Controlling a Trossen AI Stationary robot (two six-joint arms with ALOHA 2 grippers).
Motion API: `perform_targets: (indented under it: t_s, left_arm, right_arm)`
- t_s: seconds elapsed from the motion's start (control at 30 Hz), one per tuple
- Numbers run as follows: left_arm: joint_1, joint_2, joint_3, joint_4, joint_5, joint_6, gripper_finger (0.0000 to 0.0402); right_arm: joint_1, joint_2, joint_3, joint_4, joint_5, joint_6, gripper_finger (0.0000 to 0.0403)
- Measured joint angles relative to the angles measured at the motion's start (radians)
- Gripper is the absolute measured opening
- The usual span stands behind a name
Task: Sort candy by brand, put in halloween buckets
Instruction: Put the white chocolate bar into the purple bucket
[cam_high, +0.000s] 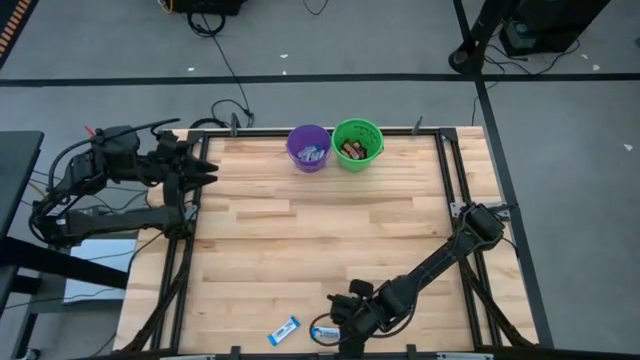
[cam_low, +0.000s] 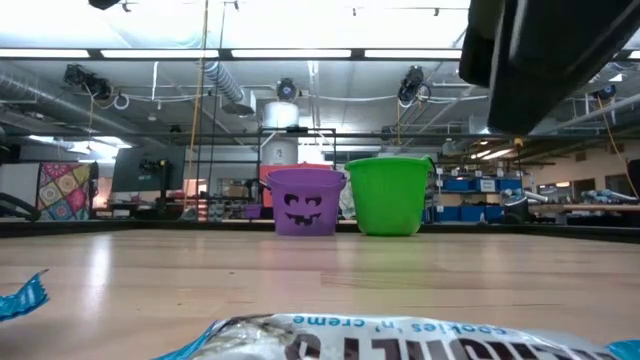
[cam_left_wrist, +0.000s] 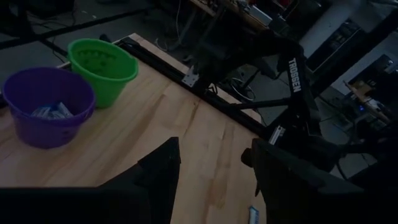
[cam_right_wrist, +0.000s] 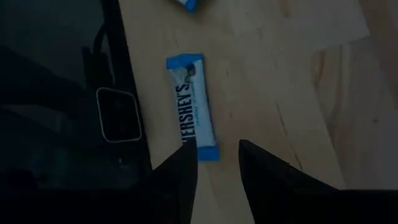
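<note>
Two blue-and-white candy bars lie flat near the table's near edge, one (cam_high: 284, 331) to the left of the other (cam_high: 323, 331). My right gripper (cam_right_wrist: 217, 163) hovers open just over the right-hand bar (cam_right_wrist: 191, 109), its fingertips beside that bar's end, with nothing between them. At the far edge stand the purple bucket (cam_high: 309, 147), holding blue-and-white candy, and the green bucket (cam_high: 358, 144), holding brown candy. My left gripper (cam_left_wrist: 214, 168) waits open above the table's far left corner.
A black frame rail (cam_right_wrist: 118, 112) runs along the near edge right beside the candy, and rails (cam_high: 452, 175) line the table's sides. The low view has the nearer bar (cam_low: 400, 335) right in front of it, with bare wood between it and the buckets.
</note>
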Motion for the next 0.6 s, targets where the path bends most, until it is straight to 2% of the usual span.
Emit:
perform_targets:
  t_s: [0.23, 0.4, 0.6]
  left_arm:
    - [0.0, 0.0, 0.0, 0.005, -0.019, -0.014, 0.0202]
    - [0.0, 0.0, 0.0, 0.03, -0.019, -0.037, 0.0202]
    - [0.0, 0.0, 0.0, 0.041, -0.025, -0.062, 0.0202]
  right_arm:
    - [0.011, 0.0, -0.025, 0.046, -0.027, -0.081, 0.0129]
    - [0.01, 0.0, -0.083, 0.198, -0.071, -0.084, 0.0129]
    - [0.01, 0.0, -0.117, 0.225, -0.048, -0.081, 0.0129]
